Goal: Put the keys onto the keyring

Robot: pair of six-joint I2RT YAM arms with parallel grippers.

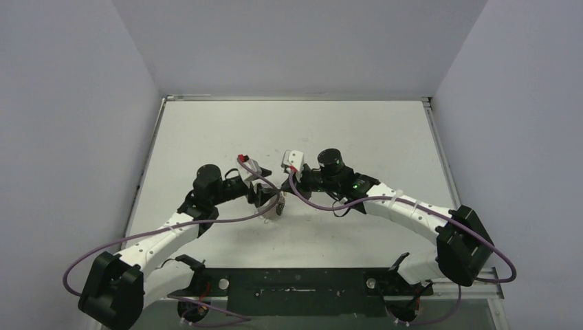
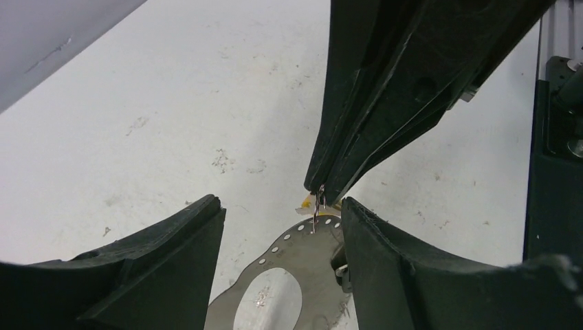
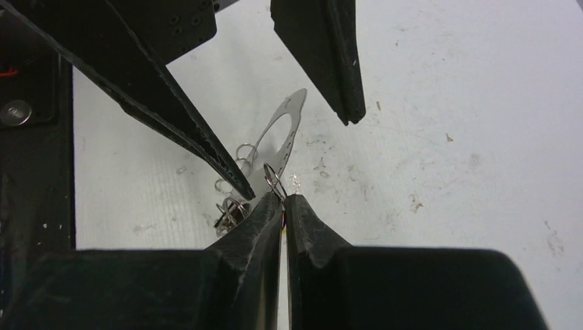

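The keyring (image 2: 309,258) is a flat silvery plate with a large oval opening and a row of small holes along its edge. It stands between the fingers of my open left gripper (image 2: 280,203), its edge against the right finger (image 2: 385,254). My right gripper (image 3: 283,198) comes in from the right, shut on a small wire ring (image 3: 275,179) whose lower end meets one of the plate's holes. A scrap of yellow, probably a key head (image 2: 306,201), shows behind those tips. In the right wrist view the keyring (image 3: 287,124) is nearly edge-on. Both grippers meet at mid-table (image 1: 275,203).
More small wire rings and a dark piece (image 3: 228,210) hang from the plate. The black base rail (image 1: 295,289) runs along the near edge. Purple cables (image 1: 323,205) loop off both wrists. Grey walls close in left, right and behind.
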